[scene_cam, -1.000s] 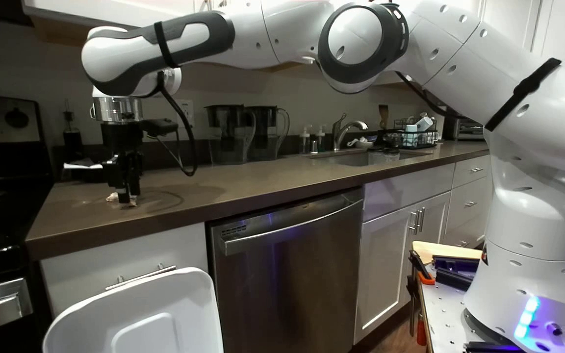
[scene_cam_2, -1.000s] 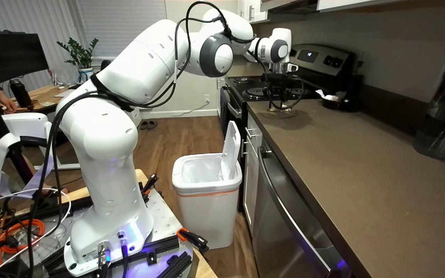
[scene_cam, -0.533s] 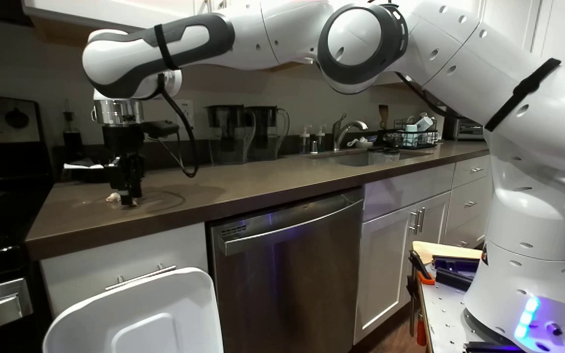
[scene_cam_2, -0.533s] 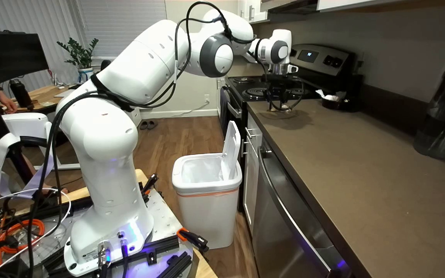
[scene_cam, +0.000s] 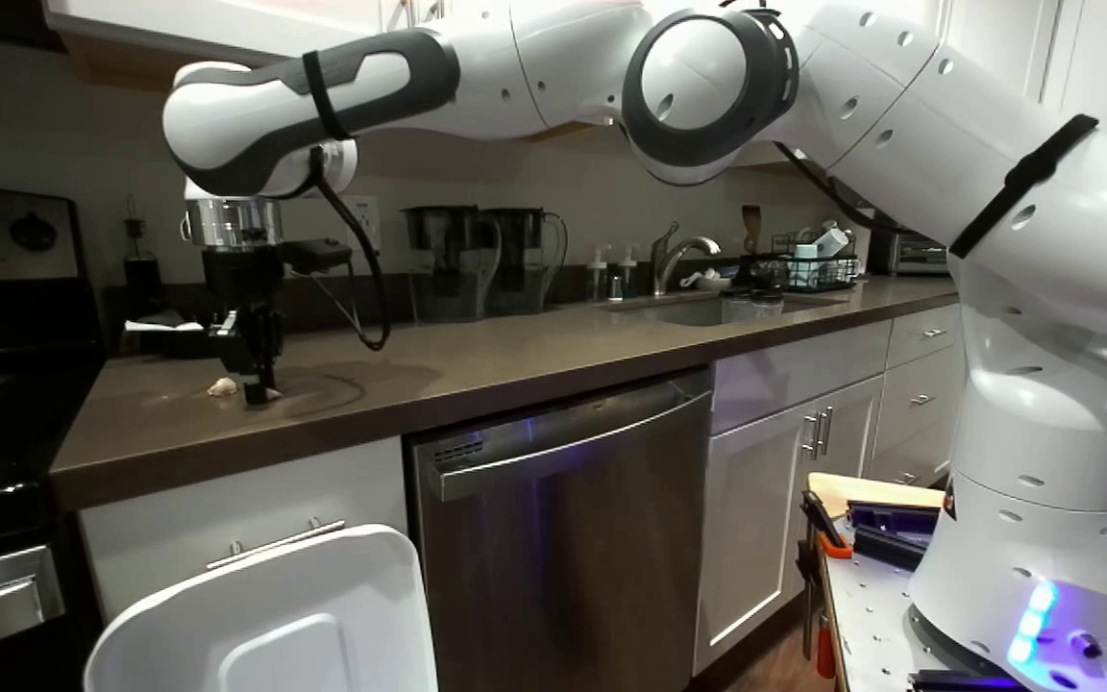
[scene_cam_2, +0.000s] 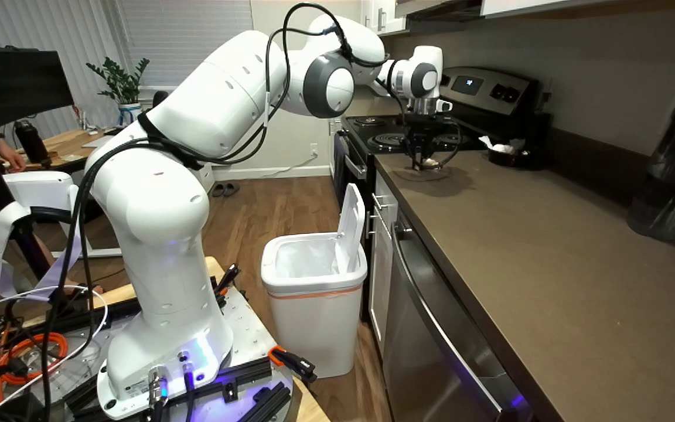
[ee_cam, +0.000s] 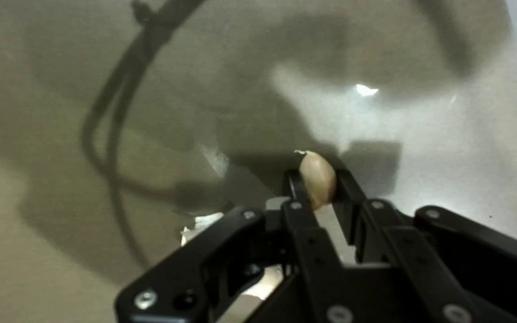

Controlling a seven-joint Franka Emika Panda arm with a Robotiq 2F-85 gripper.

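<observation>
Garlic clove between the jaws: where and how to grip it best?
I'd pinch the garlic clove across its plump middle, from above, jaws on its two long sides, as now. It lies lengthwise between the jaws, long sides facing them; the wispy tip looks too thin to hold.

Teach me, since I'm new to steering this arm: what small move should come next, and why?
I'd probably raise the tool gently, straight up. In the wrist view the garlic clove sits between the two fingers, touching each, so it looks gripped; an exterior view shows a pale lump on the counter close by, so moving sideways might nudge it.
</observation>
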